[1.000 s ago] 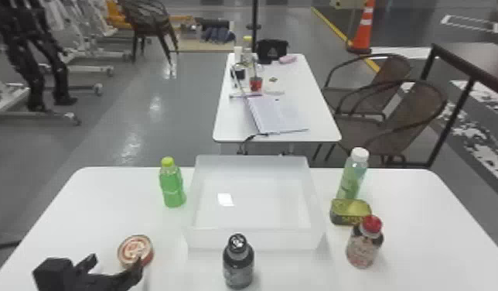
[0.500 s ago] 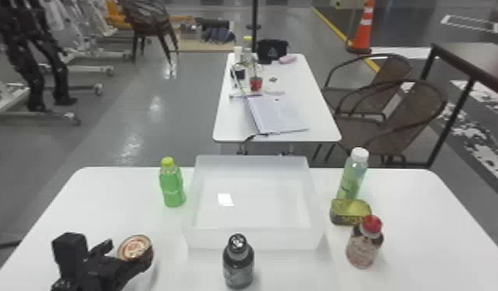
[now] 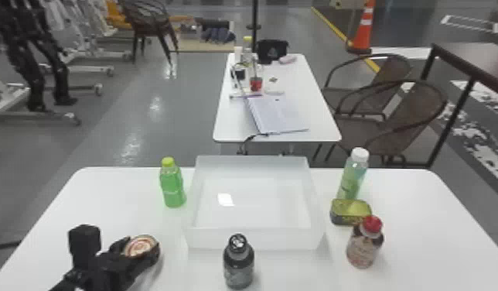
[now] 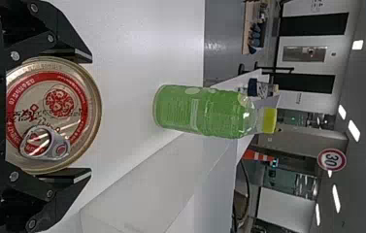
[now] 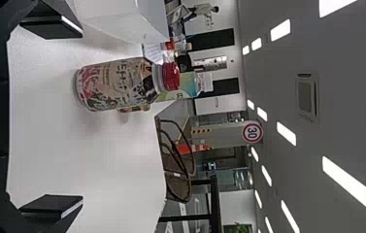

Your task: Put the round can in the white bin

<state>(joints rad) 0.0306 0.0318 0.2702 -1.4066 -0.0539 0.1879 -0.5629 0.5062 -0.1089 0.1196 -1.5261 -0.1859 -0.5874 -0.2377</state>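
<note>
- Left claw (image 4: 91, 116): drawn in on the round can (image 3: 141, 245), one finger against each side of it. Looks a proper pinch to me.
- Can sits between the fingers, out ahead of the palm, on the left of the near table (image 3: 434, 232). Whether its base bears on the table, I can't tell.
- Squat thing, ring-pull lid facing up; its axis runs roughly upward, and the round lid offers no long side to line up with.
- White bin (image 3: 205, 238) lies ahead and to the right of the can. That's the line to watch: lift first, I'd say, then across over the near left corner, between green bottle (image 3: 173, 187) and dark bottle (image 3: 238, 267).
- Left arm is plainly the nearer. Right claw (image 5: 82, 115) is parked at the right side, fingers spread, nothing between them, red-capped bottle (image 3: 363, 247) out in front.
- Count, near table: one round can, one bin, one flat tin (image 3: 349, 212), four bottles: green, dark, red-capped, white-capped (image 3: 352, 178). Claws: two.
- Bin has no can inside. Carry and release remain, by my reckoning; a low swing might clip the wall.
</note>
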